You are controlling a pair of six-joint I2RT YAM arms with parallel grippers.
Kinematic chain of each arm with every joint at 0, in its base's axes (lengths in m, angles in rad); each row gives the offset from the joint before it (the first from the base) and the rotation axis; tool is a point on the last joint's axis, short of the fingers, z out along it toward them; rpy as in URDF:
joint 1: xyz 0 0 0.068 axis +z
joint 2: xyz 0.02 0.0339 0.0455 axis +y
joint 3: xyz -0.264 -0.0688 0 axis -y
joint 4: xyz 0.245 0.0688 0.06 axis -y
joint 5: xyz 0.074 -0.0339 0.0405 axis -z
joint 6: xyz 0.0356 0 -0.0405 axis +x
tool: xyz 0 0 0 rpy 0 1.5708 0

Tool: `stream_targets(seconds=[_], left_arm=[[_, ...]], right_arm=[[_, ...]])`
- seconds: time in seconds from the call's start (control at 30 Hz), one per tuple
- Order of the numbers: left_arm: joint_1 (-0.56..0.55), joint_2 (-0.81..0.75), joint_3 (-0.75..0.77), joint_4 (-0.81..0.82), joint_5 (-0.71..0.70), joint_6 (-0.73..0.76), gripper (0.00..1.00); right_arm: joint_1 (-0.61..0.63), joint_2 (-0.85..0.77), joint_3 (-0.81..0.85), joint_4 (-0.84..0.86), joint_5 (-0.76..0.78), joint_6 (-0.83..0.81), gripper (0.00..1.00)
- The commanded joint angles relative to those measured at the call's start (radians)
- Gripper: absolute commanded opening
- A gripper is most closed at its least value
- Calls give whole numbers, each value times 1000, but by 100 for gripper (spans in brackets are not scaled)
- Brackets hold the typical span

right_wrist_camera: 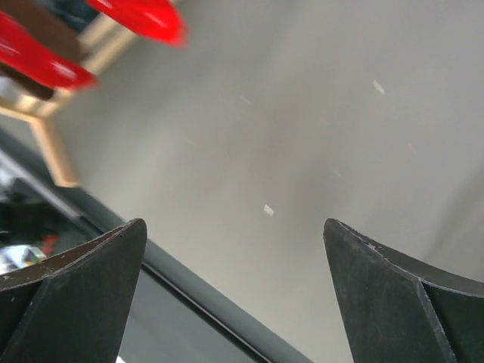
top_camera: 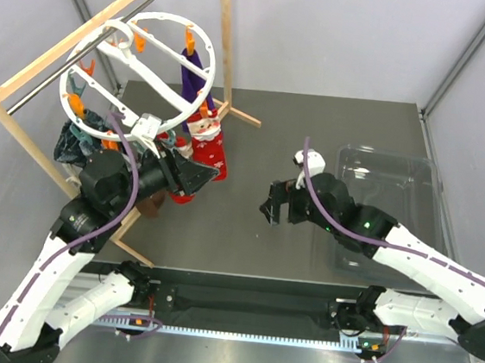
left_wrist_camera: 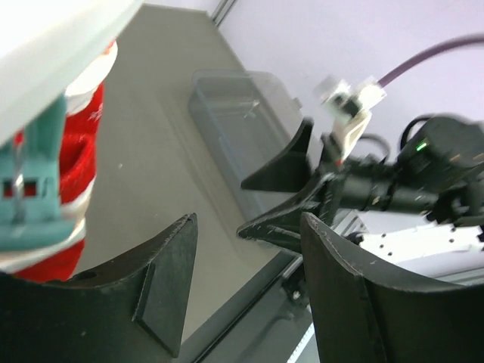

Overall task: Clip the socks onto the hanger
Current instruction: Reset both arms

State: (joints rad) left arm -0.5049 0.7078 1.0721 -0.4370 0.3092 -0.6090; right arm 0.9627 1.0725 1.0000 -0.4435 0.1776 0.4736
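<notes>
L arm bent up and across toward the frame, L gripper (left_wrist_camera: pixel 249 227) just beside the red socks (top_camera: pixel 209 148) – fingers apart, nothing btw them. R arm stretched low over mid-table (top_camera: pixel 265 132), R gripper (right_wrist_camera: pixel 234 227) spread wide and empty, pointing back at the L one. Socks hang below the near-R rim of the white ring hanger (top_camera: pixel 170 18), which sits tilted on the wooden frame (top_camera: pixel 224 41), w/ a purple sock (top_camera: pixel 198 68) behind, dark teal cloth (top_camera: pixel 78 140) at the L side, and a clear bin (top_camera: pixel 399 176) behind the R forearm – well apart from the hanger.
</notes>
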Motion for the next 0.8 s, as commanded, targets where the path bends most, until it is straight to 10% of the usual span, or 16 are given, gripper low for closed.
stream_targets(seconds=[0.0, 0.17, 0.37, 0.77], left_arm=[[-7, -18, -49, 216, 24, -52, 62], [-153, 64, -100, 270, -161, -19, 66], [-614, 174, -124, 313, -596, 153, 75], [-670, -77, -653, 564, -745, 3, 89]], right_arm=[[-22, -66, -56, -46, 86, 45, 100], [-32, -82, -109, -43, 100, 80, 100], [-35, -89, -147, 5, 80, 103, 100], [-33, -368, -437, 121, 187, 158, 100]])
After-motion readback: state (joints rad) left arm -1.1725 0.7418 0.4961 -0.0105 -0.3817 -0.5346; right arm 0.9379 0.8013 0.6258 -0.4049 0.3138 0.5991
